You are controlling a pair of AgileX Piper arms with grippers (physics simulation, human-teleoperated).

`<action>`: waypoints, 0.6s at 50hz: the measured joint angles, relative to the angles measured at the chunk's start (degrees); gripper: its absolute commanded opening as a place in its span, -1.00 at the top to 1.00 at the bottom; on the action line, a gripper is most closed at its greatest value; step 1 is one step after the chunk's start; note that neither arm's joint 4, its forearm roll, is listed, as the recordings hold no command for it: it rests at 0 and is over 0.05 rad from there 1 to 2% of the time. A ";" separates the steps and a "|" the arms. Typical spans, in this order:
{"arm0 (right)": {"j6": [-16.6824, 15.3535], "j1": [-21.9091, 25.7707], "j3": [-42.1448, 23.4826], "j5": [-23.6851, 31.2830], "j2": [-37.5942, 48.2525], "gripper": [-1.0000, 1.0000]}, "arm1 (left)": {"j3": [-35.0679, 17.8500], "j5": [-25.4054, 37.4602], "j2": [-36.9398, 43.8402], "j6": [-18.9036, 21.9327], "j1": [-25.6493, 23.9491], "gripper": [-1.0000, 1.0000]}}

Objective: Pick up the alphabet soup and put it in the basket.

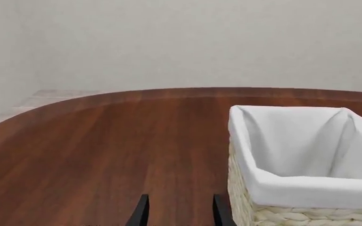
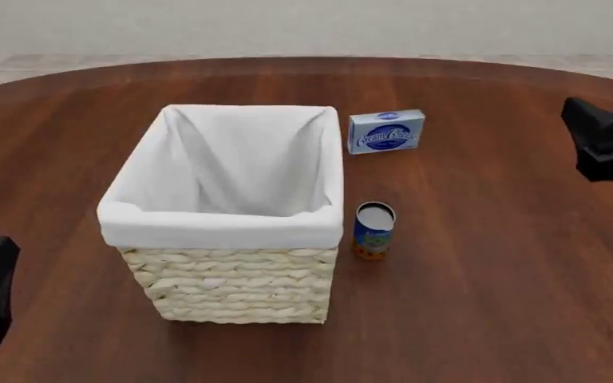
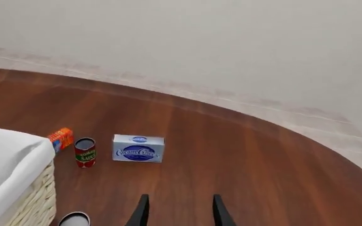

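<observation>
Only the box [image 2: 386, 132] reads "Cream Cheese".

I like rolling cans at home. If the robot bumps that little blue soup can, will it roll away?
Probably not at first: the alphabet soup stands upright on its flat end beside the basket, so a low nudge would likely slide it. It looks taller than wide, so a high bump could tip it, and then its round side would roll across the smooth table.
</observation>
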 measured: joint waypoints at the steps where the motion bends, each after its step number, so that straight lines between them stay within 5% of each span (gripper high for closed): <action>1: -0.40 0.29 -0.64 -0.11 0.97 -1.00 | 0.01 0.04 0.00 0.00 0.09 -1.00; 30: -5.06 8.31 -16.81 3.85 19.77 -1.00 | 0.14 0.43 -0.04 -0.50 1.57 -1.00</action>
